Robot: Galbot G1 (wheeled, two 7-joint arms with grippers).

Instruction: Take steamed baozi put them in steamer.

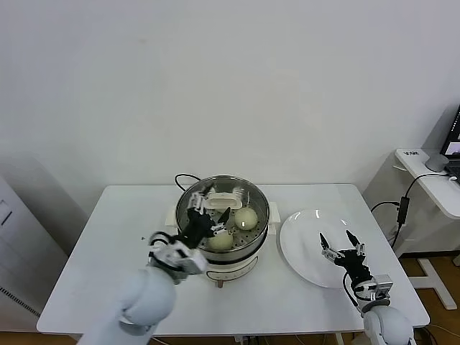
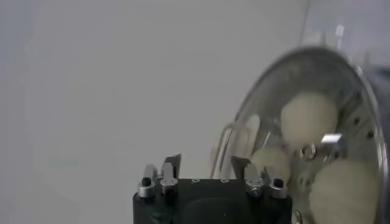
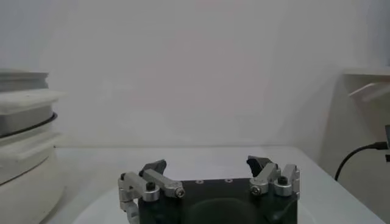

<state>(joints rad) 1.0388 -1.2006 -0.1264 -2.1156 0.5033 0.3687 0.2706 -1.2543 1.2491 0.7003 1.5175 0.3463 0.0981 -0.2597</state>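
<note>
Left gripper (image 1: 208, 213) hangs wide open and empty over the steamer (image 1: 222, 215), where the baozi (image 1: 246, 217) sit inside, looking soft and light, best held gently by their round sides.

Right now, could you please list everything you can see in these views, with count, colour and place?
baozi: at least three visible, cream-white, inside the steamer
steamer: one, shiny steel pot on a white base, middle of the table
plate: one, white, flat, bare, to the robot's right of the steamer
table: one, white, under everything
side desk: one, white, far right
left gripper: one, black, open, over the steamer
right gripper: one, black, open, over the plate
</note>
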